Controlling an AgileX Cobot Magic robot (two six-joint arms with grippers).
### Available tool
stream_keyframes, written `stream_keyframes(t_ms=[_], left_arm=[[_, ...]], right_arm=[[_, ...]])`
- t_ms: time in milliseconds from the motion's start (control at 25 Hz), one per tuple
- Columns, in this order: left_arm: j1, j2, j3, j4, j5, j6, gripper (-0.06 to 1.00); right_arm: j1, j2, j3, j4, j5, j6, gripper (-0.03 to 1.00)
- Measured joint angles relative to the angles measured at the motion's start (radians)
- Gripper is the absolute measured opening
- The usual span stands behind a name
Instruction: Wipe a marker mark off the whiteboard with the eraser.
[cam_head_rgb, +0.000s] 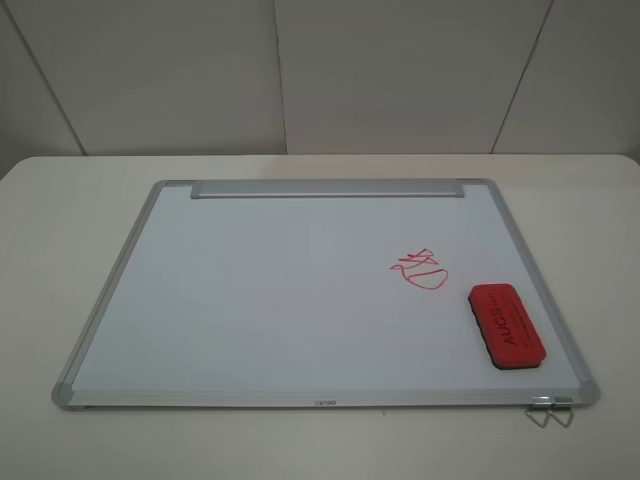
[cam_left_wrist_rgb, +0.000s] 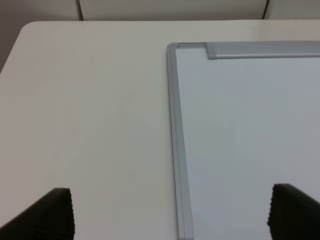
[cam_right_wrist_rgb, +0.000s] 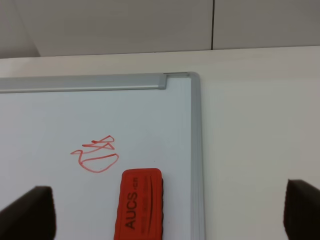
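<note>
The whiteboard (cam_head_rgb: 250, 290) lies flat on the table, its silver bar along the far edge. The red eraser (cam_head_rgb: 508, 326) rests on the board near the right frame, "AUCS" lettering up. Just left of it, further back, is a red scribble (cam_head_rgb: 420, 270) with one big oval loop under zigzags. No other marker mark is in view. My right gripper (cam_right_wrist_rgb: 166, 210) hangs open above the eraser (cam_right_wrist_rgb: 137, 205) and the board's right edge. My left gripper (cam_left_wrist_rgb: 170, 215) is open over the board's left frame (cam_left_wrist_rgb: 176, 125). Neither gripper shows in the high view.
The white table (cam_head_rgb: 60, 250) runs around the board on all sides, with white wall panels behind. A pair of metal wire clips (cam_head_rgb: 548, 410) sticks out at the board's front right corner.
</note>
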Motion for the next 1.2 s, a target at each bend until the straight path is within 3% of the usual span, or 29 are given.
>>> stream_keyframes(t_ms=[200, 640, 1200], left_arm=[[0.000, 0.000, 0.000, 0.000, 0.000, 0.000, 0.77], [0.000, 0.000, 0.000, 0.000, 0.000, 0.000, 0.77], [0.000, 0.000, 0.000, 0.000, 0.000, 0.000, 0.77]], right_arm=[[-0.015, 0.000, 0.000, -0.028, 0.000, -0.002, 0.82], [-0.203, 0.000, 0.000, -0.010, 0.000, -0.057, 0.82], [-0.208, 0.000, 0.000, 0.000, 0.001, -0.070, 0.82]])
